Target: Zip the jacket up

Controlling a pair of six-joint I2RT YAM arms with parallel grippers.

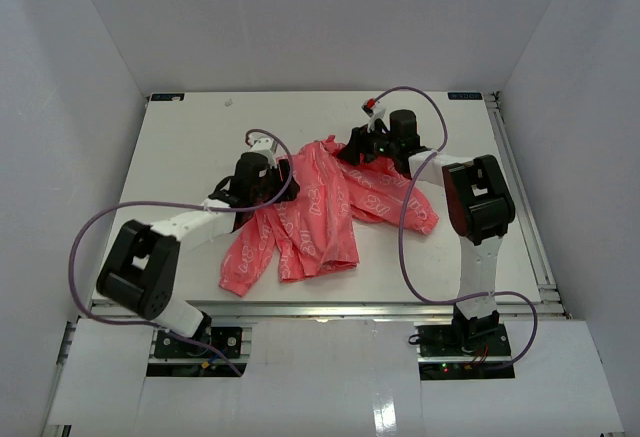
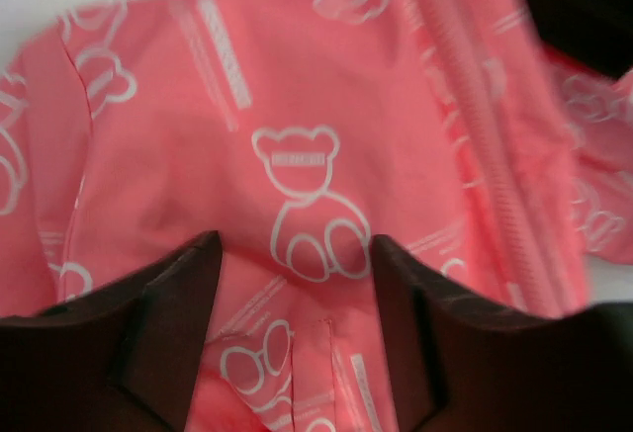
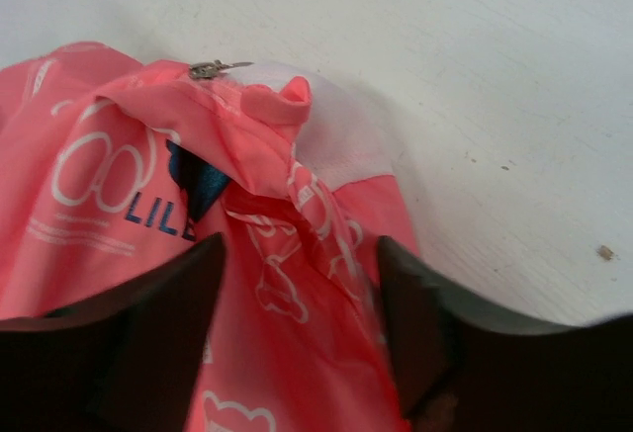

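Observation:
The coral-pink jacket [image 1: 310,212] with white bear print lies crumpled in the middle of the table. My left gripper [image 1: 272,185] sits at its left edge. In the left wrist view that gripper [image 2: 297,246] is open, its dark fingers [image 2: 168,313] apart over flat printed cloth, and the zipper track [image 2: 490,170] runs diagonally to the right. My right gripper [image 1: 350,152] hovers at the jacket's far end. In the right wrist view it [image 3: 300,246] is open over bunched fabric near the white lining [image 3: 341,140]. A small metal zipper pull [image 3: 213,68] lies at the top fold.
The white table [image 1: 190,147] is walled by white panels on three sides. Both purple cables [image 1: 405,227] loop over the surface near the arms. One sleeve [image 1: 405,207] spreads to the right, another [image 1: 248,257] toward the near left.

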